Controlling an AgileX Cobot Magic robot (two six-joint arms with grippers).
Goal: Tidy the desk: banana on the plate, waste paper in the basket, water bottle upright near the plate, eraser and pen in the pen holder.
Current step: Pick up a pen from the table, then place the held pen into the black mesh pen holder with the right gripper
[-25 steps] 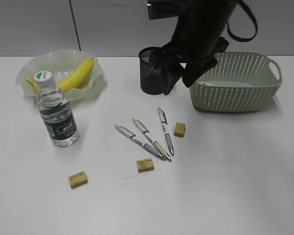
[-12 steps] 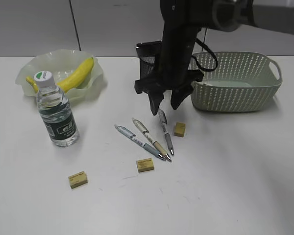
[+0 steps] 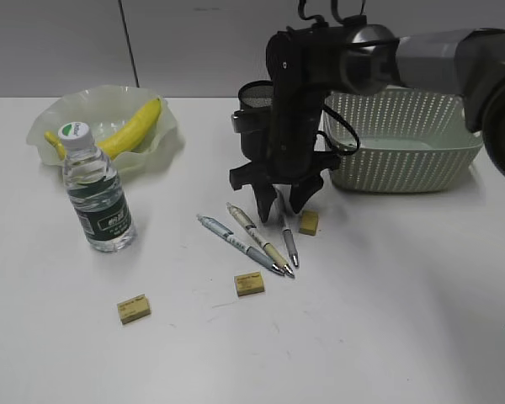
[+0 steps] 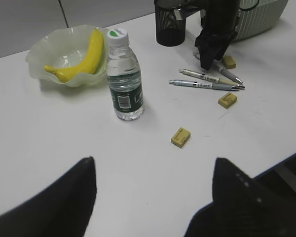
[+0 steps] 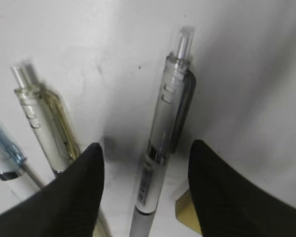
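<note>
Erasers come first on your desk (image 3: 404,320): one yellow eraser (image 3: 134,308) at seven o'clock, a second eraser (image 3: 249,283) near the centre, a third eraser (image 3: 309,222) at its one o'clock. You see three pens fanned between them: a blue pen (image 3: 236,242), a cream pen (image 3: 257,236) and a grey pen (image 3: 284,225). Your right gripper (image 3: 278,200) stands over the grey pen with its jaws apart on either side of the barrel, not closed on it. Your left gripper (image 4: 153,197) hangs wide open, empty. At nine o'clock the water bottle (image 3: 97,189) stands upright just before the plate (image 3: 59,118) holding the banana (image 3: 130,128). Farthest, the pen holder (image 3: 254,105) at twelve, the basket (image 3: 404,139) at two.
</note>
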